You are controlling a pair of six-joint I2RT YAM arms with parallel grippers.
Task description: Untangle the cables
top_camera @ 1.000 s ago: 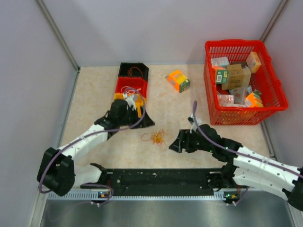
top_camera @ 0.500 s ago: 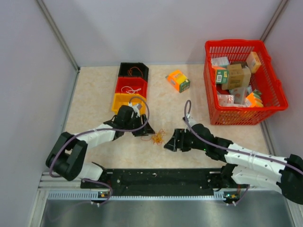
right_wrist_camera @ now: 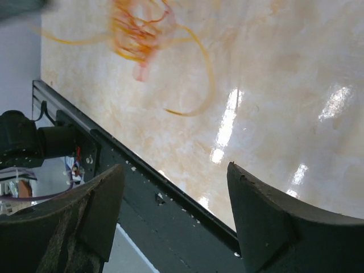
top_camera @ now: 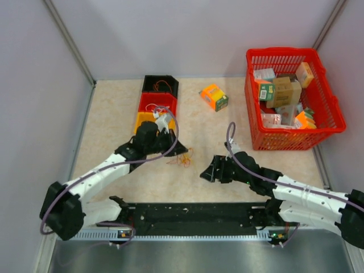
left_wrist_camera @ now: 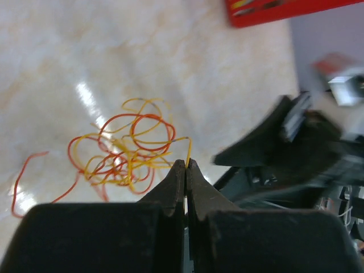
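Note:
The cables (top_camera: pixel 183 158) are a small clump of orange, yellow and red wire loops on the beige table between my two grippers. In the left wrist view the cables (left_wrist_camera: pixel 128 151) lie just beyond my left gripper (left_wrist_camera: pixel 186 162), whose jaws are shut on the end of one yellow wire. From above, the left gripper (top_camera: pixel 180 151) sits at the clump's upper left edge. My right gripper (top_camera: pixel 207 172) stands open a little to the right of the clump and holds nothing. In the right wrist view the cables (right_wrist_camera: pixel 139 28) lie blurred far ahead of the right gripper (right_wrist_camera: pixel 176 168).
Black, red and yellow bins (top_camera: pixel 158 95) are stacked behind the left arm. An orange box (top_camera: pixel 214 97) lies at the back centre. A red basket (top_camera: pixel 327 114) full of small boxes fills the back right. A black rail (top_camera: pixel 193 215) runs along the near edge.
The left gripper came from the bins to the clump and shut on a yellow wire, then drew back a little. The right gripper shifted slightly and stayed open.

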